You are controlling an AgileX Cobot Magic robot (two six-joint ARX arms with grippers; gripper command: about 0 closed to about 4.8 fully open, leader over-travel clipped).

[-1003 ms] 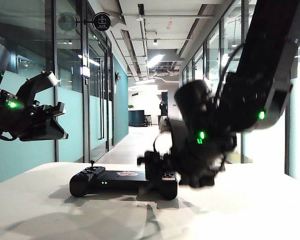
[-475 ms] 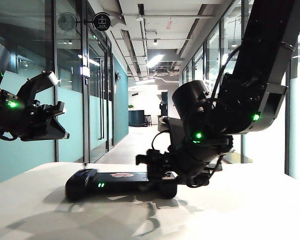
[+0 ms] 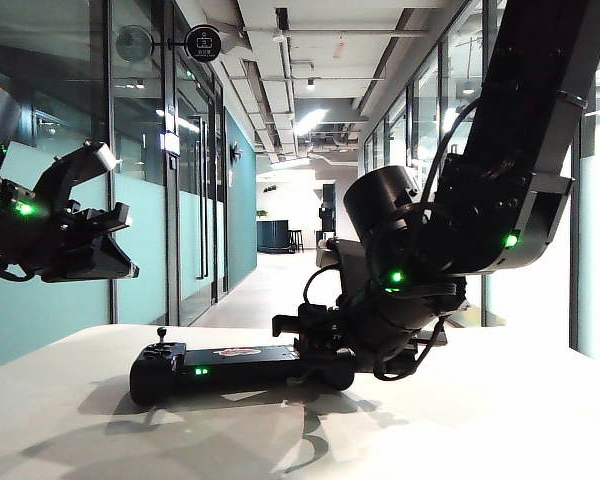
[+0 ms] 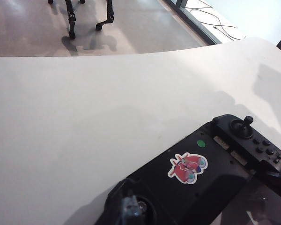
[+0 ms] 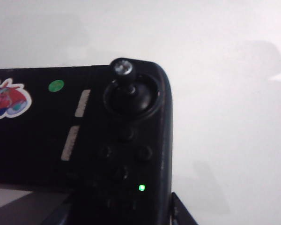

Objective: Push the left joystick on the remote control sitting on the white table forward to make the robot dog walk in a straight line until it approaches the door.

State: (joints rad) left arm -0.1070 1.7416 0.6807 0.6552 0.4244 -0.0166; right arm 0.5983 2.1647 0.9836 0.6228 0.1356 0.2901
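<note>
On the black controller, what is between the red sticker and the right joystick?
In the right wrist view, a round green dot and two pale slots separate the red sticker from the right joystick.

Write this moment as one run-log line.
left gripper: raised, off remote control | right gripper: at remote's right handle, grip unclear | left joystick: untouched | white table

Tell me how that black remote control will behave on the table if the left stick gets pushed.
The remote control lies flat and wide on the white table, so tipping looks unlikely. The smooth tabletop suggests it may slide or swivel under a sideways push. The right gripper sits at its right handle and might steady it; the left gripper hangs clear above. The left stick is thin, probably wanting a gentle touch.
</note>
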